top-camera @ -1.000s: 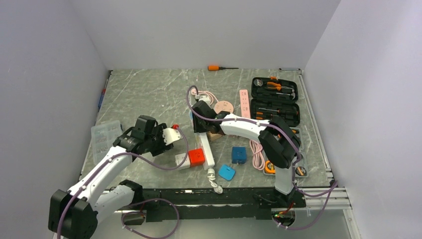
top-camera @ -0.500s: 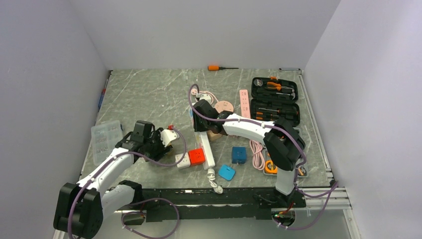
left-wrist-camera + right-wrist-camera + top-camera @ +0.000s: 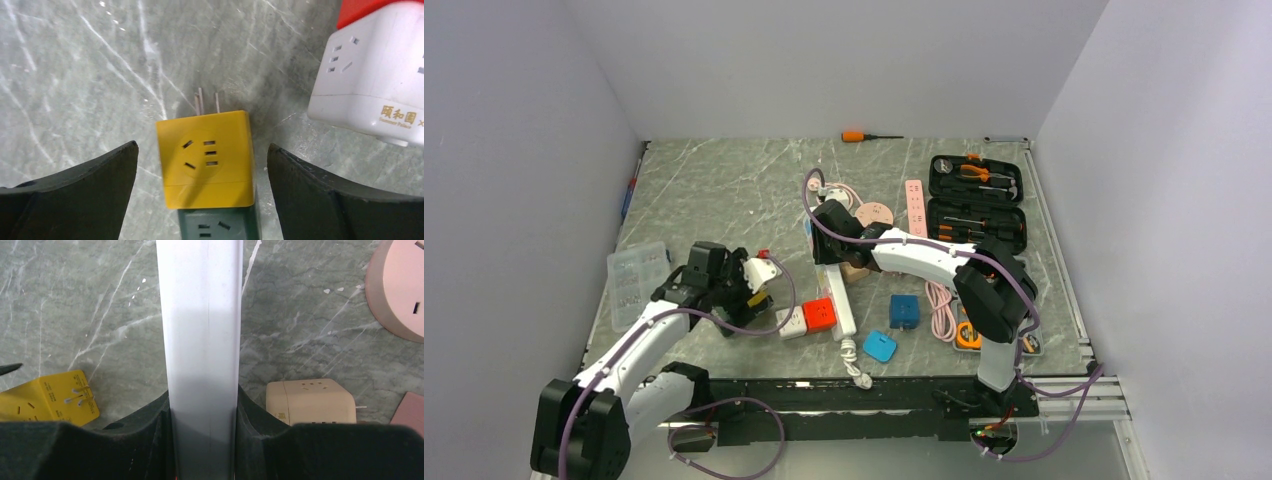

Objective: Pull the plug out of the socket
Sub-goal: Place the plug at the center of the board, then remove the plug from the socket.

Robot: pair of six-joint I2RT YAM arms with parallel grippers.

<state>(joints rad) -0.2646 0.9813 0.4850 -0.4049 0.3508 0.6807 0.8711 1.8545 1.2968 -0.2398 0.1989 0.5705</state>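
grey marble table [image 3: 714,190]: yellow plug [image 3: 205,160] seen lying clear of the white power strip [image 3: 200,315]

white walls are seen round the veined table on three sides. the yellow plug is found flat on the stone at the left of the table. its metal prongs are bare and pointed away from the wrist camera, and its socket face is turned upward. a dark green block [image 3: 217,227] is seen right against its near end. the left gripper [image 3: 202,146] is held low over the plug with its jaws spread wide. one finger is seen on each side of the plug, and the plug is touched by neither. a white cube adapter with a separate red one behind is seen just beside it, apart from it.

the white power strip is laid near the middle of the table, running toward the near edge. it is pinched across its width by the right gripper [image 3: 202,405], both fingers being pressed against its long sides. a beige cube adapter [image 3: 310,402] is seen just beside the strip on one side, and a round pink socket [image 3: 400,290] farther off.

an open black tool case [image 3: 977,200] is placed at the far right, an orange screwdriver [image 3: 864,136] at the back edge, and a clear plastic box [image 3: 634,275] at the left edge.
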